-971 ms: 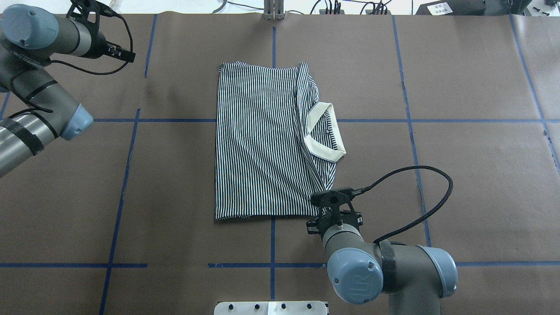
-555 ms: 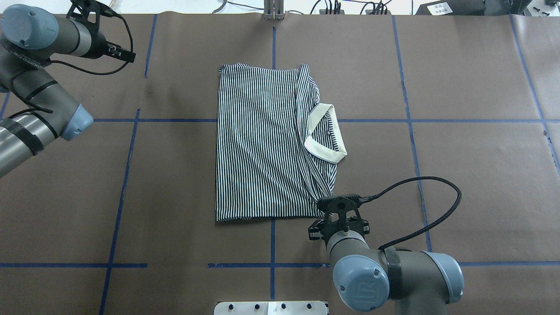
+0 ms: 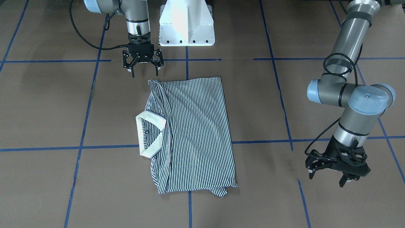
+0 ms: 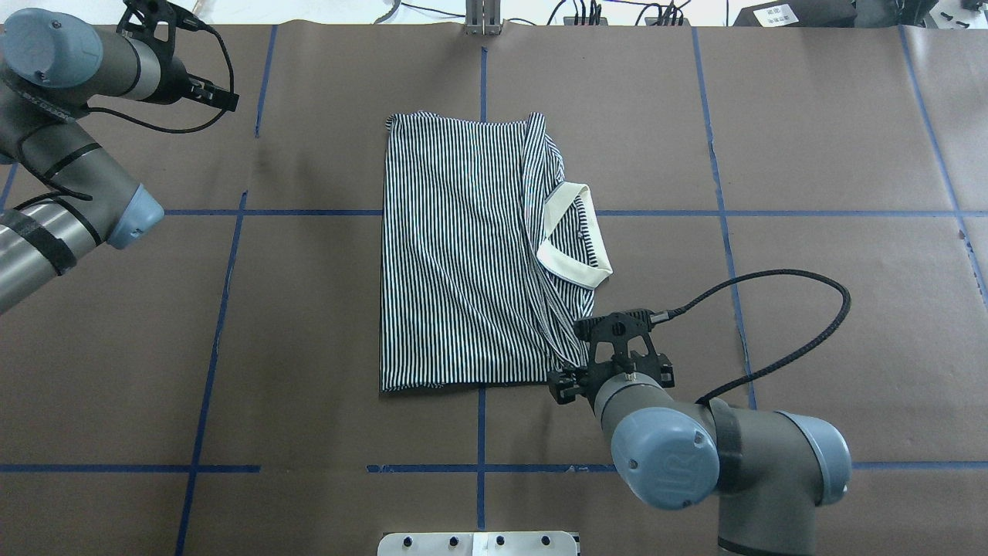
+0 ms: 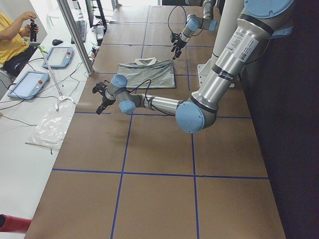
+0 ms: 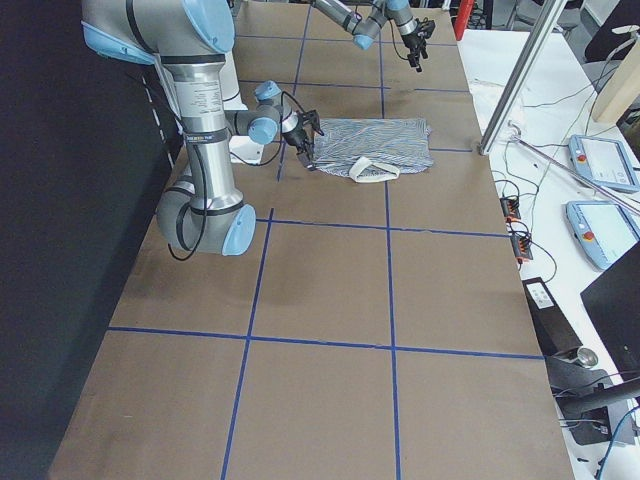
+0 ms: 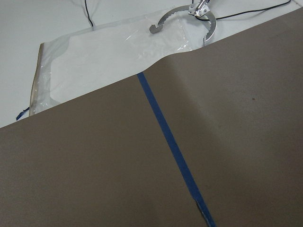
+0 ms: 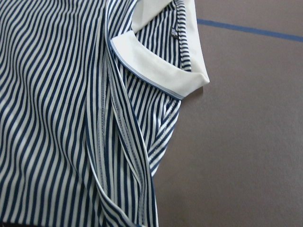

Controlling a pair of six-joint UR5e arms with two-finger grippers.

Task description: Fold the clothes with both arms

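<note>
Polo shirt (image 4: 463, 255) lies flat at ctr of table (image 4: 810, 154), folded to a narrow rectangle. Overhead view: cream collar (image 4: 575, 235) sticks out at shirt's 3 o'clock edge. R gripper (image 3: 144, 70): prongs spread, nothing between them, just beside shirt's 5 o'clock corner, no cloth gripped. L gripper (image 3: 327, 179): prongs spread, empty, well apart from shirt at approx. its 10 o'clock. Fabric creased along collar-side fold; 11 o'clock corner slightly bunched

Polo shirt (image 8: 61, 118) fully in view
</note>
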